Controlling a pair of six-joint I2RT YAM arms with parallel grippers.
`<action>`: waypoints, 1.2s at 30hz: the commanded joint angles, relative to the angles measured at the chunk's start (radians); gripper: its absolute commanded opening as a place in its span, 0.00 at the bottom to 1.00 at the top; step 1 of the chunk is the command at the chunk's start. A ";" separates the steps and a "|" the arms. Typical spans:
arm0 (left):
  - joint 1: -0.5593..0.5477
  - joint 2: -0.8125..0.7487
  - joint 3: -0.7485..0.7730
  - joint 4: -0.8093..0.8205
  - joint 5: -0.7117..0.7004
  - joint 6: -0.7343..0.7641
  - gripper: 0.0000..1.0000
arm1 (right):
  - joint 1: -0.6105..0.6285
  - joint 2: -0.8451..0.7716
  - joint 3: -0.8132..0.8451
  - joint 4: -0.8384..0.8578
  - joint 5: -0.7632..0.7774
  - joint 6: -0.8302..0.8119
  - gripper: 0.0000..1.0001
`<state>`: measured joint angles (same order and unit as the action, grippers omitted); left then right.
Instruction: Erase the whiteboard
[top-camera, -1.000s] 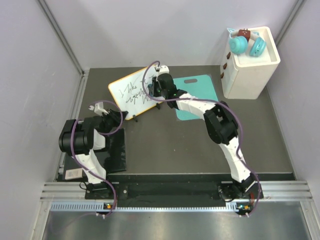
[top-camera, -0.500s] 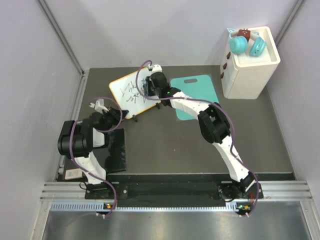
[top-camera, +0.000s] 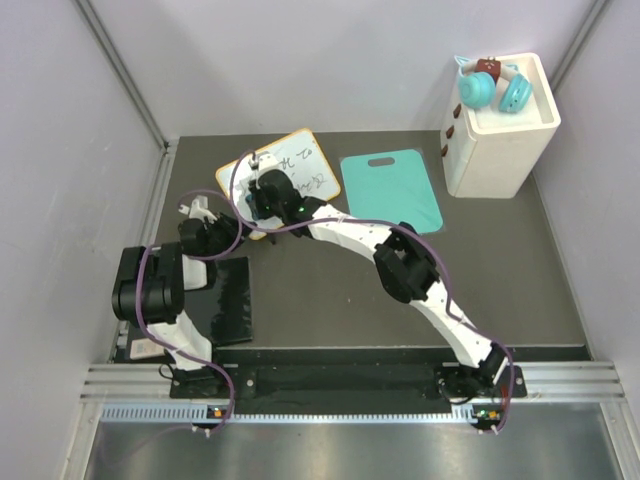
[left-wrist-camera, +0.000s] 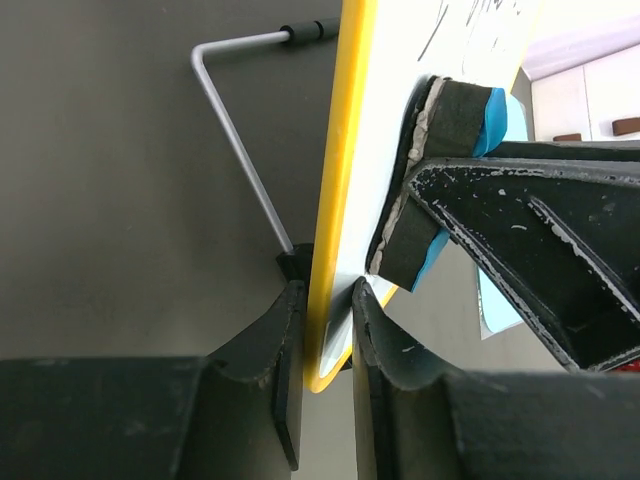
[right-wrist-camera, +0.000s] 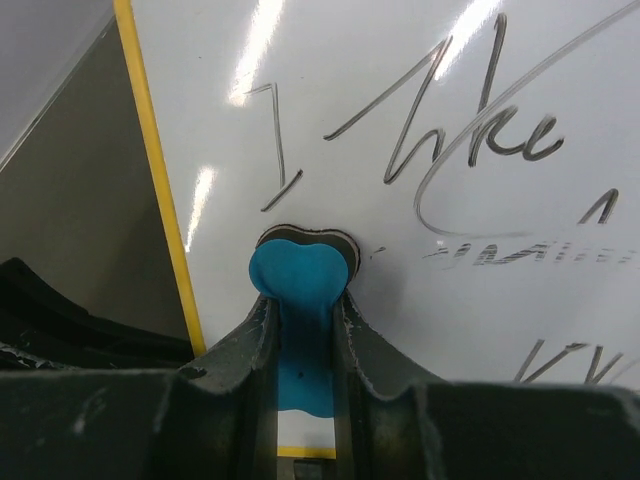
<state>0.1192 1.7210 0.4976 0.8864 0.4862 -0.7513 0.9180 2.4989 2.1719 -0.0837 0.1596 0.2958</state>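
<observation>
Swung leftward over the last second with the right arm, from the right end of the whiteboard (top-camera: 300, 160) to its left part. On the right side: stretched long and low across the table (top-camera: 330, 290) toward the far left, elbow bent near the middle, right gripper (top-camera: 262, 190) tipped down at the board face, jaws clamped on a blue eraser (right-wrist-camera: 298, 275) with a dark felt pad. Pressed against the white surface, just right of the yellow-orange frame edge, below and left of the black handwriting (right-wrist-camera: 480, 140). On the left side: folded short and close to its base, above a black mat (top-camera: 228, 305), left gripper (top-camera: 232, 228) reaching to the board's near left edge, jaws shut tight on the frame, one on the face and one on the back. Behind the board, from the left wrist view: a bent wire stand (left-wrist-camera: 240, 150) meeting the frame at a small black clip (left-wrist-camera: 294, 263). Just right of the whiteboard, lying flat and untouched: a teal cutting board (top-camera: 392, 192). Farther right, at the back corner: a white box (top-camera: 500, 140) with blue things (top-camera: 495, 90) on top. Between the two pairs of jaws: a short stretch of board only, eraser pad near the left fingers, both at the same left end.
</observation>
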 joint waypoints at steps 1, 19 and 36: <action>0.014 -0.011 0.002 -0.173 -0.081 0.029 0.00 | -0.017 0.048 0.037 -0.094 0.043 0.069 0.00; 0.023 -0.005 -0.001 -0.165 -0.061 0.044 0.00 | -0.090 -0.009 0.035 -0.218 0.029 0.108 0.00; 0.023 -0.003 0.001 -0.168 -0.072 0.043 0.00 | -0.338 -0.080 -0.101 -0.321 0.000 0.378 0.00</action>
<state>0.1234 1.7161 0.5091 0.8513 0.5129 -0.7311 0.6834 2.4344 2.1204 -0.3069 0.0578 0.6338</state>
